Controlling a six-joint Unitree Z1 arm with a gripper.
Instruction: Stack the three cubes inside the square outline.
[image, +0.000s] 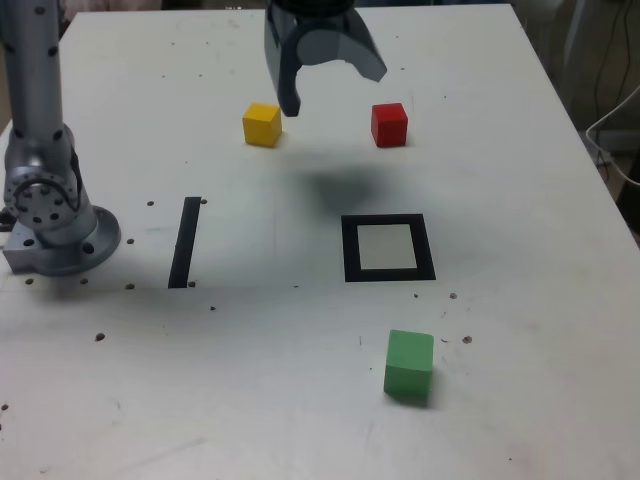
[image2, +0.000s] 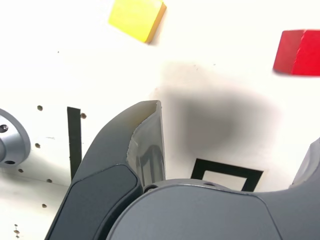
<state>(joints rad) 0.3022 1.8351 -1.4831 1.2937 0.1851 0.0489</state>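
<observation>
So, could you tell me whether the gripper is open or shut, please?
Open: the gripper's two jaws stand wide apart, nothing between them.

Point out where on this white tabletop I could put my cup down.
In the exterior view, bare patches lie between the black strip and square outline, and left of the green cube. The gripper crowds the yellow cube.

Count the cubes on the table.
3: the yellow cube and red cube at the exterior view's far side, left and right; the green cube nearest that camera, in front of the square outline.
</observation>
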